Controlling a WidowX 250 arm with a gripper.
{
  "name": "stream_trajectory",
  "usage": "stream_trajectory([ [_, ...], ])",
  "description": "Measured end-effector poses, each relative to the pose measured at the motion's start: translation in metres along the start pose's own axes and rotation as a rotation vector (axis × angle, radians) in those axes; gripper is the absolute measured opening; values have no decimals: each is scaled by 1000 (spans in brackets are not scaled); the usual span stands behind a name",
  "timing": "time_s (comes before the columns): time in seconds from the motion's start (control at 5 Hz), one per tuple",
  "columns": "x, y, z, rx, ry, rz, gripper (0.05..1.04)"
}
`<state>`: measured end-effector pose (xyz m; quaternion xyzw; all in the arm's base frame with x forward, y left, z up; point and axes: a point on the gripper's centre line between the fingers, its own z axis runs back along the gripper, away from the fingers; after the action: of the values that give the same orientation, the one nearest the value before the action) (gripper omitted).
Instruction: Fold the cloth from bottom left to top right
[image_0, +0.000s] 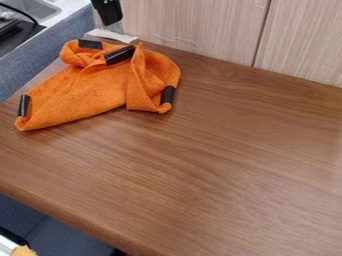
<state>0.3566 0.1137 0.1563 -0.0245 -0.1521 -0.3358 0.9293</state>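
The cloth is bunched and partly overlapped on the desk, below the pincer. Its bottom-left corner is extended away from the pincer; the fold is judged unfinished. Pincer opening cannot be determined.

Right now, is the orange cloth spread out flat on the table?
No, the orange cloth lies rumpled on the table, with raised folds and its upper part bunched up.
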Motion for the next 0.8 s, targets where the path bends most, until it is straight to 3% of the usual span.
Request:
stream_trajectory([
  [0.4,-21,-4,-22,-48,51,32,1001],
  [0.8,-74,-2,-20,-5,111,121,1001],
])
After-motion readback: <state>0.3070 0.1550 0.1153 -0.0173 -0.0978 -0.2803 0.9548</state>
